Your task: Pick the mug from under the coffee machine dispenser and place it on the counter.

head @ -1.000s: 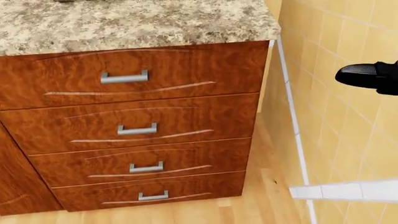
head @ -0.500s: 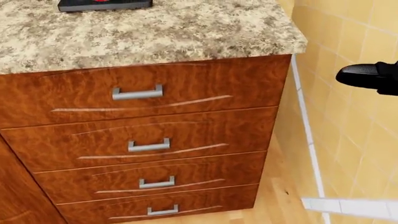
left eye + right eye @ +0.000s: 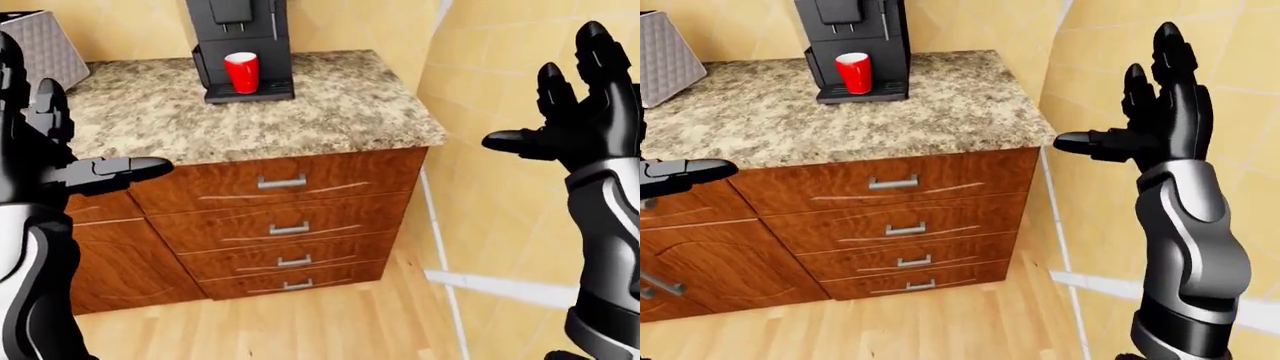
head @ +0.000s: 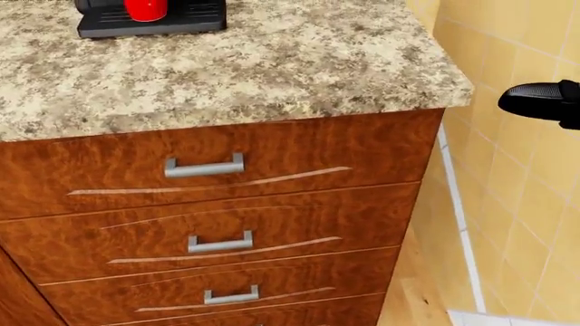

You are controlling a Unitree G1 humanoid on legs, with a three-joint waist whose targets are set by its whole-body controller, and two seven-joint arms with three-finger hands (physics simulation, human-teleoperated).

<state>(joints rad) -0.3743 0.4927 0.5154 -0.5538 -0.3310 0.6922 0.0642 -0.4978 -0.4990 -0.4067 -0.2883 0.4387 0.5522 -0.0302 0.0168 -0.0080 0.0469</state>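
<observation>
red mug [image 3: 241, 72] stands upright on the drip tray of the black coffee machine [image 3: 238, 37], under its dispenser, on the granite table [image 3: 330, 105] toward the top of the left-eye view. left hand [image 3: 45, 154] fingers spread, holding nothing, at left edge. right hand [image 3: 1155, 112] raised, fingers spread, empty, well apart from the mug. drawers [image 3: 285, 225] below.

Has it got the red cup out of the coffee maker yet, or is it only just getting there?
Only just getting there. The red mug sits on the tray under the coffee machine, untouched. Both the left hand and right hand are open, empty and short of the counter. Grabbing, lifting and setting down remain.
</observation>
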